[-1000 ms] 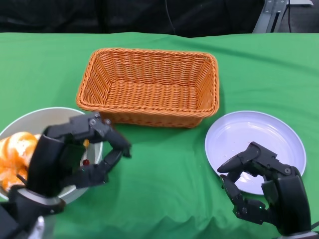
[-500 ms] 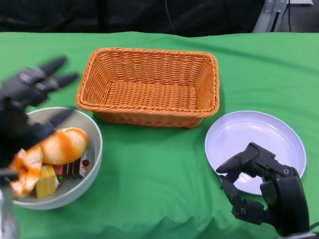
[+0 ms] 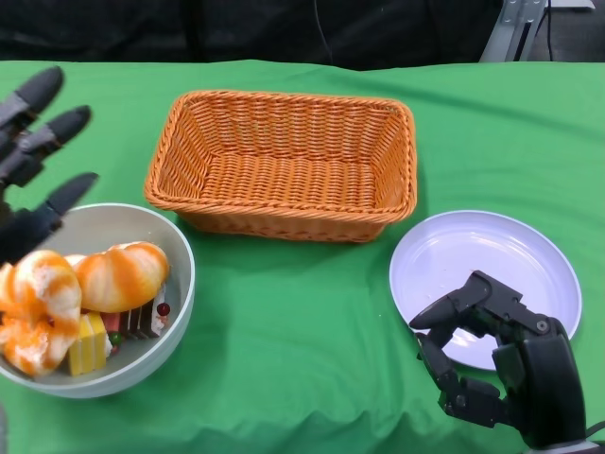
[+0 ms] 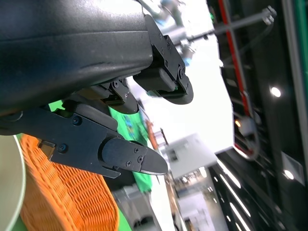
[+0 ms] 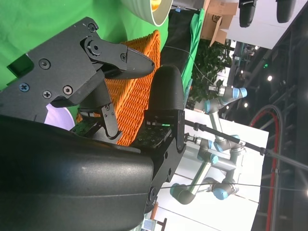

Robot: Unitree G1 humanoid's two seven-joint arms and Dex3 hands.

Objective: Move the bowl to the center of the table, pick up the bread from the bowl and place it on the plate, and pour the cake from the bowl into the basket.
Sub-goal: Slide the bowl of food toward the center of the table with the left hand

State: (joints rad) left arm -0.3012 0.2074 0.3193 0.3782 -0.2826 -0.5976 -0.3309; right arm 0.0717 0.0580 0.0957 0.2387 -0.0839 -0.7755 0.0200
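Note:
A grey bowl (image 3: 175,248) sits at the table's left front, holding orange-glazed bread (image 3: 118,275) and small cake pieces (image 3: 134,322). My left hand (image 3: 33,161) hovers beyond the bowl's far left rim, fingers spread, holding nothing. An empty white plate (image 3: 482,251) lies at the right front. My right hand (image 3: 506,364) rests over the plate's near edge, fingers loosely curled and apart, nothing in them. The orange wicker basket (image 3: 284,165) stands empty at the centre back. The basket (image 5: 139,91) and the bowl rim (image 5: 147,9) show in the right wrist view.
Green cloth covers the whole table (image 3: 302,322). A strip of cloth separates the bowl from the plate, in front of the basket. Black backdrop lies behind the table's far edge.
My left hand lifted off the bowl's near side and swung to the far left, opening its fingers. The bowl's contents now show. The right hand has stayed put.

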